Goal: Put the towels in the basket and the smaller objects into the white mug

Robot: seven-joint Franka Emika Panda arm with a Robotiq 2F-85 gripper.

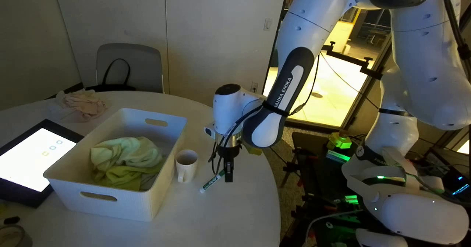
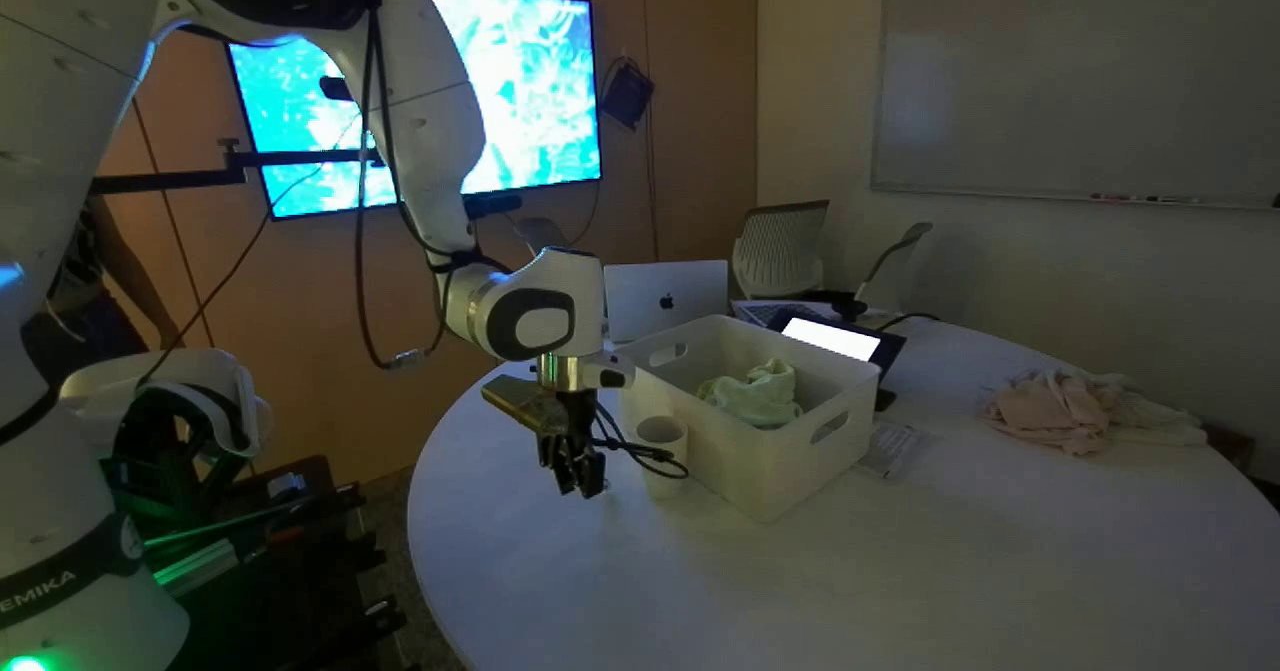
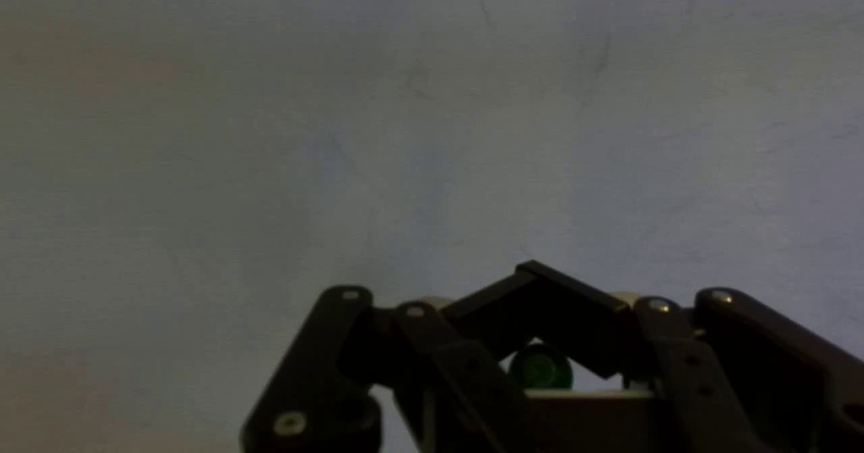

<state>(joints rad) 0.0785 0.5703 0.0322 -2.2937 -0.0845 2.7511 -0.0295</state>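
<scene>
Round white table [image 1: 224, 217] spans the lower left of the frame in an exterior view. White plastic basket [image 1: 127, 207], lower left. Crumpled yellow-green towels [image 1: 127, 153], inside the basket. Robotiq gripper [image 1: 229, 177], lower centre, jaws drawn together. White mug [image 1: 186, 168], upright, between basket and gripper. Green marker pen [image 1: 212, 182] slants just beside the gripper; not gripped.

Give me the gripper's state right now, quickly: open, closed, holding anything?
Gripper: closed, jaws together, nothing visibly held; whether it touches the marker cannot be told.
</scene>
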